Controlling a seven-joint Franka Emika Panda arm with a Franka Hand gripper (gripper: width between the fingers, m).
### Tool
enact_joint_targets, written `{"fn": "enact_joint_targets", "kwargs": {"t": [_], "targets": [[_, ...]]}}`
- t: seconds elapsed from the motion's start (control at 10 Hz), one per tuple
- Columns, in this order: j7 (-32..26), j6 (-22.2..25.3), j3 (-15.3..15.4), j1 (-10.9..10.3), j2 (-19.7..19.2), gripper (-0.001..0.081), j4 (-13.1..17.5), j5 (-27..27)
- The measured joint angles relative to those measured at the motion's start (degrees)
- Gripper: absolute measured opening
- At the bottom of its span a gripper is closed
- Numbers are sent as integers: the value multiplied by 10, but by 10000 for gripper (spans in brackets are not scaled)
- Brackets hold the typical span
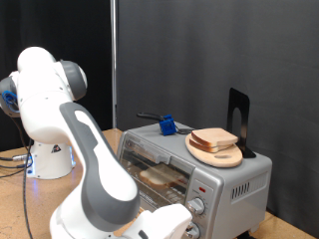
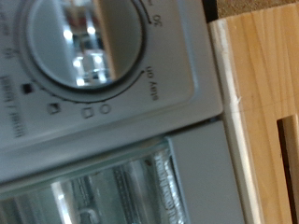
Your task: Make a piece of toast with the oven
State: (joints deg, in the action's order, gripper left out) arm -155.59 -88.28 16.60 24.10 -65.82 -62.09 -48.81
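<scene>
The silver-grey oven (image 1: 234, 184) stands at the exterior view's lower right, with a pale slice visible through its glass door (image 1: 155, 171) on the rack. Two stacked pieces of toast (image 1: 213, 137) with brown crusts lie on a round wooden plate (image 1: 225, 157) on the oven's roof. My gripper (image 1: 182, 220) is at the oven's front, right by the knobs (image 1: 196, 206). The wrist view is filled by one shiny round knob (image 2: 84, 42), the grey panel around it and part of the glass door (image 2: 93, 191). No fingers show in that view.
A blue object (image 1: 167, 125) with a dark handle lies on the oven's roof towards the exterior view's left. A black stand (image 1: 237, 118) rises behind the plate. The oven sits on a light wooden table (image 2: 262, 103). Black curtains close off the back.
</scene>
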Motion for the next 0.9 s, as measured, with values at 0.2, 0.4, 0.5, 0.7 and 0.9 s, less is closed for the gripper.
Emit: {"fn": "enact_joint_targets", "kwargs": {"t": [0.2,0.4,0.5,0.7,0.9], "targets": [[-3,-7,11,-3,-6,682,-8,19],[-7,-19,20,-3,-6,682,-31,41],[-7,-26,26,1,-4,682,-38,45],[-7,-44,40,11,2,682,-54,50],[-6,-62,52,18,5,682,-62,58]]}}
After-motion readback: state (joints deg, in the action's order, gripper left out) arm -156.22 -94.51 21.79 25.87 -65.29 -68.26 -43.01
